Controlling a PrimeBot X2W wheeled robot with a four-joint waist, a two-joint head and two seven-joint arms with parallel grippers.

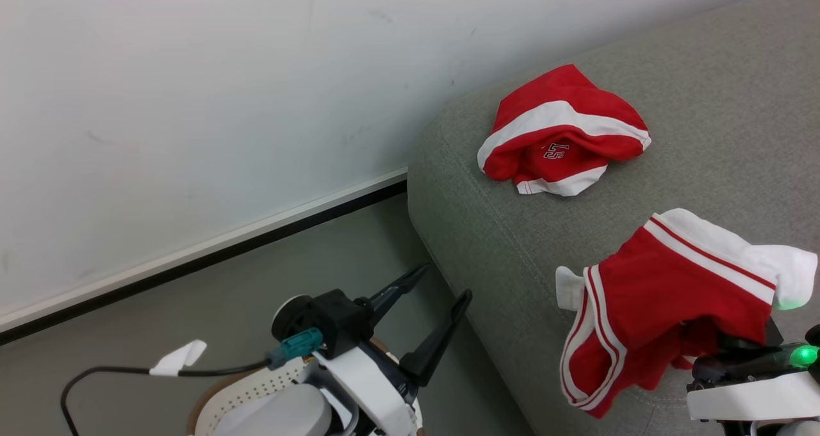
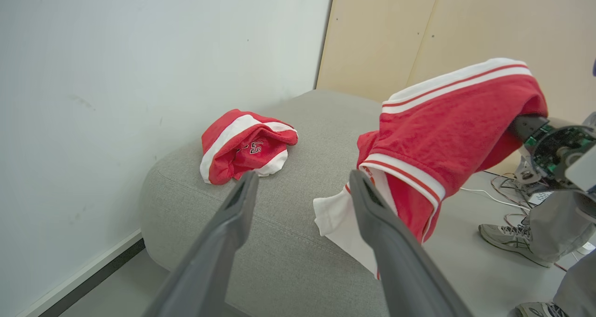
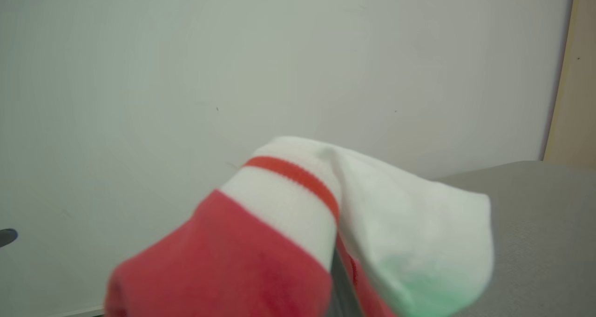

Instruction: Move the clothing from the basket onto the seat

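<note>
One piece of clothing (image 1: 564,135) (image 2: 244,147), red with a white stripe and small lettering, lies crumpled on the grey seat (image 1: 705,103) (image 2: 288,242) near its corner. A second red garment with white trim (image 1: 666,295) (image 2: 447,121) (image 3: 279,224) hangs over the seat's front edge from my right gripper (image 1: 737,349), which is shut on it, its fingers buried in the cloth. My left gripper (image 1: 445,282) (image 2: 303,177) is open and holds nothing, beside the seat's corner and above the basket (image 1: 250,385), of which a perforated cream edge shows under my arm.
A white wall with a dark baseboard (image 1: 256,231) runs behind the seat, with grey floor below it. In the left wrist view a person's grey trouser legs and sneakers (image 2: 510,238) stand past the seat, next to cables (image 2: 507,186) on the floor and a beige panel (image 2: 419,28).
</note>
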